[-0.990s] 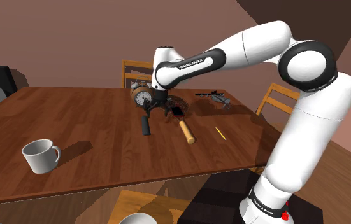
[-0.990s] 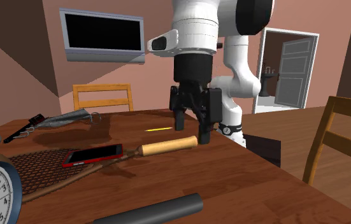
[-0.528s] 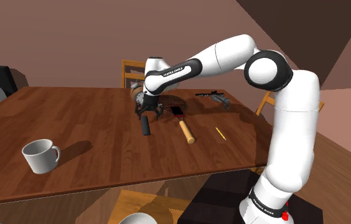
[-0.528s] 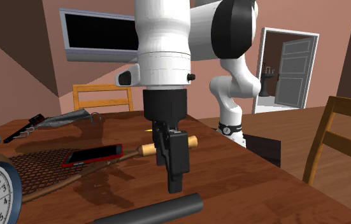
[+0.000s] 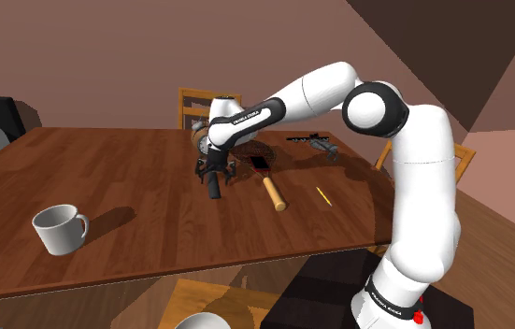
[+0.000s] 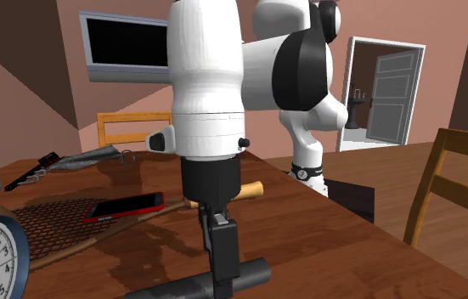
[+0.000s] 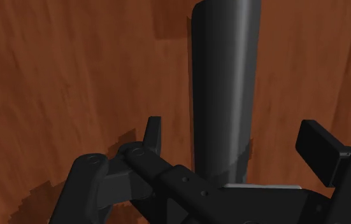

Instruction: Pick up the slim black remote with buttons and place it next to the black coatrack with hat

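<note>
Wrist view: tool (image 7: 234,132) is open, fingers (image 7: 153,130) either side of the dark remote (image 7: 223,76), not touching it. Remote lies flat on the desk (image 7: 65,70), so nothing's done really. Grab, lift and carry to the coatrack (image 5: 316,145) all left.

Gripper (image 7: 234,132) now lower, astride the remote (image 7: 225,63)

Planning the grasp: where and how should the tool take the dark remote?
Clamp the remote across its narrow width, coming straight down from above: it lies flat on the table, long and slim, and the open tool straddles its long sides.
</note>
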Available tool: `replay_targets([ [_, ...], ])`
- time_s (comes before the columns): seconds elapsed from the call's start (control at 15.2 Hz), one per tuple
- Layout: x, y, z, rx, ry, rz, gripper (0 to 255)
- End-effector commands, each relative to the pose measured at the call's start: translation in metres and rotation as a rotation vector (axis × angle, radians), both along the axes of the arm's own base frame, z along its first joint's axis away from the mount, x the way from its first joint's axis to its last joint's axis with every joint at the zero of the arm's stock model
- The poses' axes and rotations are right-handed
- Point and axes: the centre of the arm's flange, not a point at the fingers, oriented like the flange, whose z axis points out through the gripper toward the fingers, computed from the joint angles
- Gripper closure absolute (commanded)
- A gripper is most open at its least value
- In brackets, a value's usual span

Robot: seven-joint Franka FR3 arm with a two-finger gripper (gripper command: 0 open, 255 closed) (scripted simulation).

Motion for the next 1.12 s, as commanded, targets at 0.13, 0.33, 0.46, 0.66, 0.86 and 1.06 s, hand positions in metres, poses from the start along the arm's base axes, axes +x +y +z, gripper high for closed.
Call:
replay_targets([
  [0.13,0.0000,0.0003,-0.0107,0.000,0.000,0.000,0],
  [0.33,0.0000,0.0003,-0.0107,0.000,0.000,0.000,0],
  [0.46,0.0000,0.0003,-0.0107,0.000,0.000,0.000,0],
  [0.66,0.0000,0.0003,-0.0107,0.000,0.000,0.000,255],
  [0.86,0.0000,0.0013,-0.0107,0.000,0.000,0.000,255],
  [1.06,-0.0008,0.0017,-0.0105,0.000,0.000,0.000,255],
])
